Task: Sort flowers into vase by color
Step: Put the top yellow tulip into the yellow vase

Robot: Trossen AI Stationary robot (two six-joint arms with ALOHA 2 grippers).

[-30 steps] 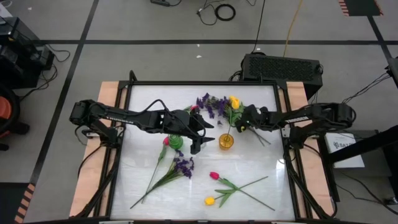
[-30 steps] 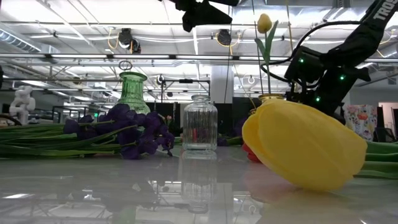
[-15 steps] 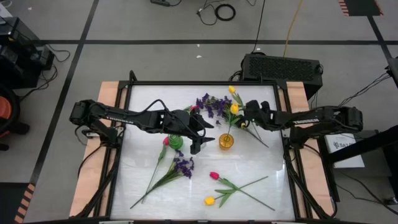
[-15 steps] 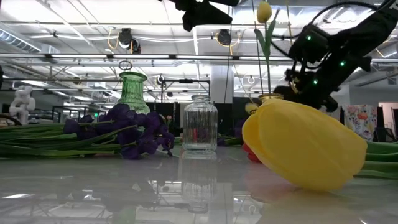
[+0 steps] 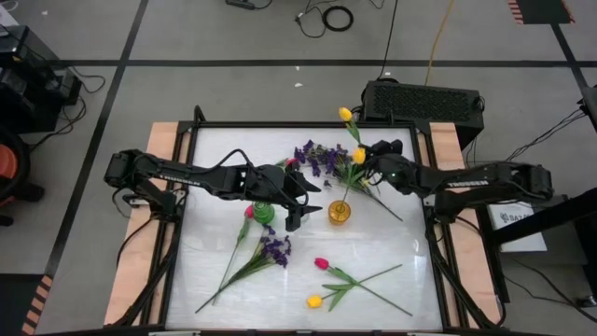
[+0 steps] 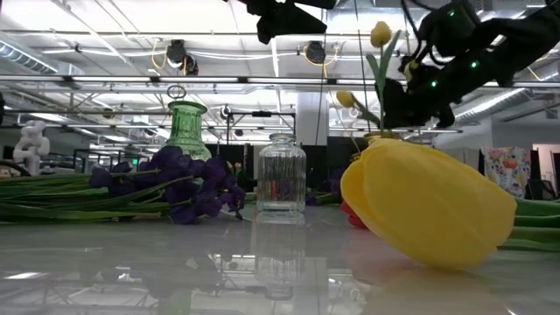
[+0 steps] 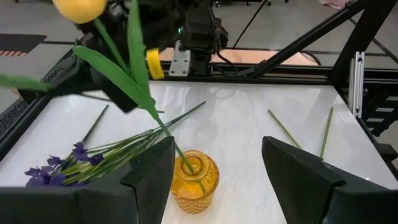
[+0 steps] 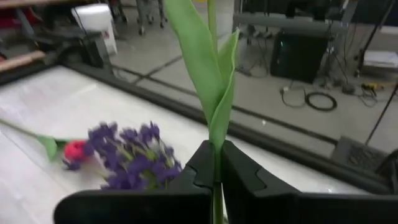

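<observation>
**Right gripper pinches a yellow tulip stem; much of the grip is out of sight**

From overhead I see my right gripper [image 5: 373,168] toward two o'clock on the table [image 5: 392,233], pressed together on the green stem of a yellow tulip [image 5: 359,156]. In the right wrist view the two dark fingers [image 8: 208,171] meet around that stem and its leaves, but the bloom is cut off above the frame, so from there I cannot confirm the colour. The held tulip's bloom shows near twelve o'clock, at the table's far edge.

The amber vase [image 5: 340,212] sits just right of centre. The left wrist view shows a stem entering its mouth [image 7: 194,180], though which bloom it belongs to is hard to trace.

My left gripper [image 5: 298,203] hovers near centre, fingers spread with nothing between them, just left of the amber vase. The green vase [image 5: 264,212] is partly covered by that arm from above.

A purple sprig [image 5: 317,157] lies at twelve o'clock, another [image 5: 274,249] at seven. A pink-red tulip [image 5: 322,264] and a yellow tulip [image 5: 315,301] lie around six o'clock. In the low view that near yellow bloom [image 6: 429,206] blocks most of the right side, and the clear glass jar [image 6: 282,178] stands by itself beyond.
</observation>
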